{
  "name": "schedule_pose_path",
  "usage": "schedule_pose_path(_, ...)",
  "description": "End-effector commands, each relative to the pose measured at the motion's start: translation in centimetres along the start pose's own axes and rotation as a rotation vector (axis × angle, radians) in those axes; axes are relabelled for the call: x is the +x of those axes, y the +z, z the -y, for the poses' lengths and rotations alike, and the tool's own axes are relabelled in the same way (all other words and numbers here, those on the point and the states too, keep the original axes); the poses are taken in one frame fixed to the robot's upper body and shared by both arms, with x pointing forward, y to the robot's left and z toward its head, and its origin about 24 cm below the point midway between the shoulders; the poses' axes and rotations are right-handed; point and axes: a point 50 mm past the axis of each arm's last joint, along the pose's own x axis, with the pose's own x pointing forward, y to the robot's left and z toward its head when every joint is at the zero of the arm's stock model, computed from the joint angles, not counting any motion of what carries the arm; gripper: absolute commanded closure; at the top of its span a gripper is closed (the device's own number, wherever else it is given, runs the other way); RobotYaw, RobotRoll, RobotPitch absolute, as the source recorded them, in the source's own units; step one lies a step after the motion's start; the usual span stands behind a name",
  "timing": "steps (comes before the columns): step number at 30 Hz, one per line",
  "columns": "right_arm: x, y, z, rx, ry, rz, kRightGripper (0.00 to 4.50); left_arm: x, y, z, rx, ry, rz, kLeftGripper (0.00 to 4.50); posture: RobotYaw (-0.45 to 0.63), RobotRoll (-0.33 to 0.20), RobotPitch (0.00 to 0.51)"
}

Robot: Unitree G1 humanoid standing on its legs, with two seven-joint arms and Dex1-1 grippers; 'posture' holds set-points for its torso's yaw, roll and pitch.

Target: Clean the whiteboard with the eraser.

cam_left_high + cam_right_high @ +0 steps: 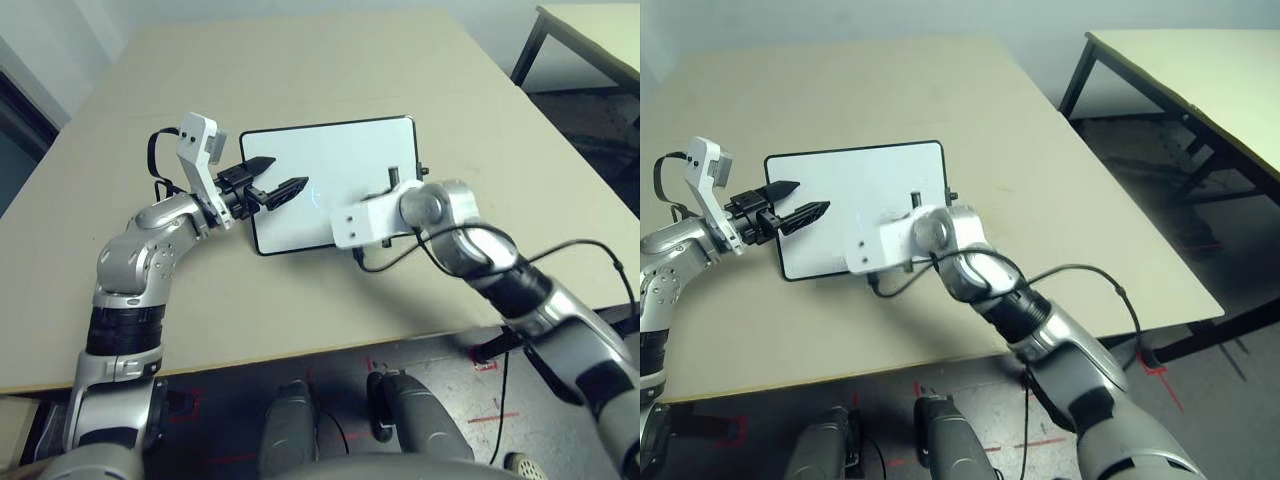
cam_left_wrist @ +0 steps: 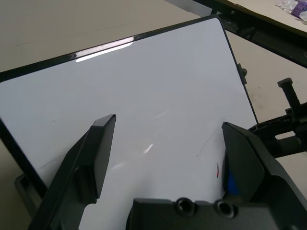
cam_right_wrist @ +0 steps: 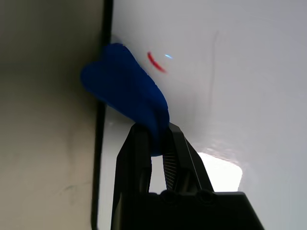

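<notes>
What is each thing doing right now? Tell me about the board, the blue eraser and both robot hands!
whiteboard: lying flat on the table, mostly clean, one small red mark left.
eraser: pinched between the right gripper's fingers, at the board's edge close to the red mark.
right gripper: shut on the eraser.
left gripper: open, holding nothing, over the board.

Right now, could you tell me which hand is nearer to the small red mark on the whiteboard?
Right. The right hand holds the eraser beside the red mark; the left hand hovers open over the whiteboard, farther from it.
</notes>
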Motion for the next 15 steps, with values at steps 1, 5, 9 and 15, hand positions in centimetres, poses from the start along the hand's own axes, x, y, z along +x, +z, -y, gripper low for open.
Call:
schedule_pose_path(1,0.6,-0.3,1.8,0.050,-0.074,-0.028,4.19,-0.3,-0.2,0.0,0.000,0.002,-0.010,0.00,-0.04,0.000,0.139)
schedule_pose_path(5,0.7,0.6,3.8,0.069,-0.157,0.012,4.20,-0.2,-0.2,0.1,0.000,0.001,-0.008,0.00,-0.03,0.000,0.139)
schedule_pose_path(9,0.9,1.1,3.0,0.054,-0.163,0.059,4.20,-0.2,-0.1,0.1,0.000,0.004,-0.004,0.00,-0.03,0.000,0.140)
schedule_pose_path(15,1.1,-0.1,0.6,-0.030,-0.126,0.051,4.20,-0.2,-0.1,0.1,-0.001,0.007,-0.003,0.00,-0.03,0.000,0.143)
